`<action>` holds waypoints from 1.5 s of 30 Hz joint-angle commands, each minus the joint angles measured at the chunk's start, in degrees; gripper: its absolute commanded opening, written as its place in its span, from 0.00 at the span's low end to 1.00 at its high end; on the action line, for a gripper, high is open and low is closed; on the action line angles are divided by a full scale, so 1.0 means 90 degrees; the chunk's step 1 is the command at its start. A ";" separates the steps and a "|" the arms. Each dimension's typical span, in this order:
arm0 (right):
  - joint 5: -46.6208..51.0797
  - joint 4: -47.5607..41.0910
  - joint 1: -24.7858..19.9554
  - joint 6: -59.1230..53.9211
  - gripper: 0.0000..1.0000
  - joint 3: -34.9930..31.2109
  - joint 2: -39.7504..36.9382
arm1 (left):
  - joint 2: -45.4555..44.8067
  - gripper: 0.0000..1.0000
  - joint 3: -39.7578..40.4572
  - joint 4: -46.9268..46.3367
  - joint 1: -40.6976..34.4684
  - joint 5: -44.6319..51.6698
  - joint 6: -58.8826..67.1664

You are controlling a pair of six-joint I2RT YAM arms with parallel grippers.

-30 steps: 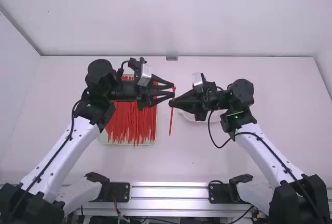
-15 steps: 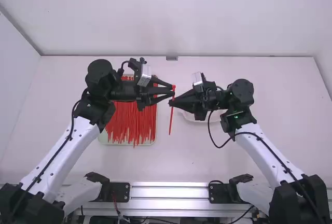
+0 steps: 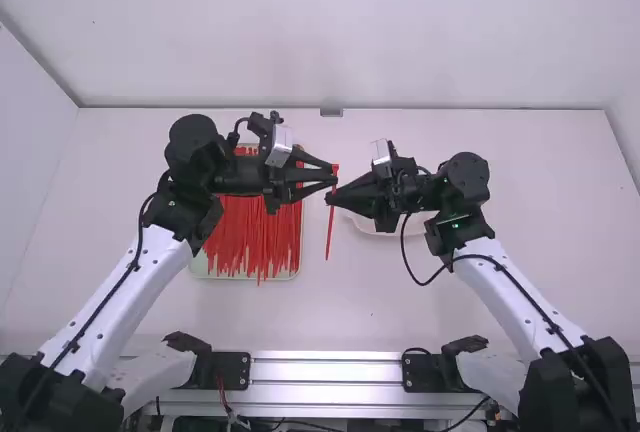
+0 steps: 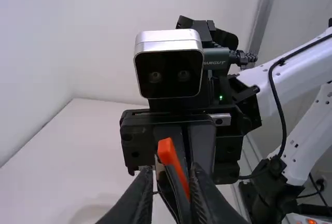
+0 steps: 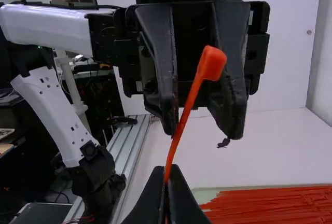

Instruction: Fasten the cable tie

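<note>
Obs.: both arms meet above the middle of the surface (image 3: 560, 202), hands tip to tip. One red cable tie (image 3: 328, 227) is held in the air between them, just beside the tray of spare ties (image 3: 215, 264). It hangs near upright, square head uppermost and tail pointing down, clear of the surface.

Right hand (image 3: 331, 195): fingers pinched together on the strap a little below the head. In the right wrist view the strap rises from between its fingertips, leaning slightly.

Left hand (image 3: 332, 175): fingers parted to a modest gap. The tie's head (image 5: 213, 61) stands just above them, with the strap between them, and I see no contact with either finger (image 5: 165, 105). It is bracketing the strap just below the head, not gripping.

Step (judgement): the tie is lifted and presented, and the left hand is lined up to take the head end. The tie is unlooped, so fastening proper has not begun.

Next move (judgement):
- The left hand needs to close squarely just below the head without nudging it sideways, since the strap is thin and will flex away.
- The right hand can then let go, take the tail, bend it round and feed the tip into the head's slot.
- Slot orientation cannot be made out from here.
</note>
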 commanded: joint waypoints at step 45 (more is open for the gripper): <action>0.0049 0.0066 0.0041 -0.0170 0.00 0.0209 -0.0010 | 0.0036 0.09 0.0148 0.0219 -0.0068 0.0017 -0.0165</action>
